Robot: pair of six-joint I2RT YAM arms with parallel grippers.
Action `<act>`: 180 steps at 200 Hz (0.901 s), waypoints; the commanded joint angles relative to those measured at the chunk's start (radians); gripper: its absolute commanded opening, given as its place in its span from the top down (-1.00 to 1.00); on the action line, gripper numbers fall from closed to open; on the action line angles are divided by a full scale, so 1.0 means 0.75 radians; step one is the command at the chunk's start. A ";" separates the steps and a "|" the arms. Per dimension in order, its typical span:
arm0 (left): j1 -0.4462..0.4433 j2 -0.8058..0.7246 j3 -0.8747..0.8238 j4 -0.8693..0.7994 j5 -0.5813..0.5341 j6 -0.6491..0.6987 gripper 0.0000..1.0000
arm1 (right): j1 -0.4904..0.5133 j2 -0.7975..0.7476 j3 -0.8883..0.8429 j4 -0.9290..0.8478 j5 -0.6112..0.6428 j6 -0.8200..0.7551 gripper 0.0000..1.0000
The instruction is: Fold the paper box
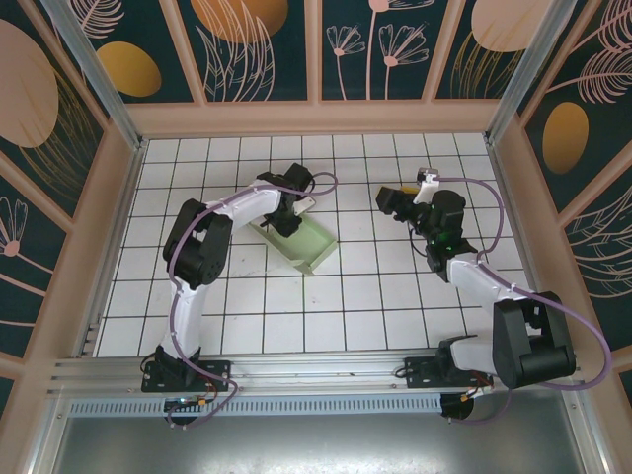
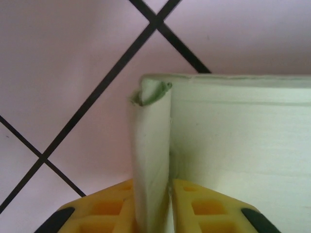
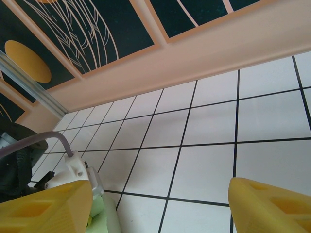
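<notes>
Robot laboratory test cell. A table (image 1: 296, 316) faced with white square tiles and black grid lines is boxed in by walls (image 1: 267, 49) of dark teal panels printed with plant motifs, set in pale frames. Aluminium rails (image 1: 296, 373) edge the near side, where two cabled arms (image 1: 237, 209) are bolted.

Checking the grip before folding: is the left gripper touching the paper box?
Touching. Left wrist view: the left gripper pinches an upright wall of the paper box, no gap.
</notes>
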 commanded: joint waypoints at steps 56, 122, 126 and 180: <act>0.008 -0.146 0.041 0.008 -0.013 -0.017 0.09 | -0.012 -0.029 -0.008 0.044 0.010 -0.029 -0.48; 0.119 -0.534 -0.232 0.647 -0.149 -0.389 -0.97 | 0.098 0.106 0.113 -0.103 0.046 -0.192 -0.49; 0.146 -0.566 -0.258 0.683 -0.134 -0.425 -0.97 | 0.118 0.124 0.131 -0.125 0.065 -0.215 -0.49; 0.394 -0.868 -0.619 0.882 -0.070 -0.843 -0.98 | 0.419 0.455 0.411 -0.327 0.271 -0.397 -0.52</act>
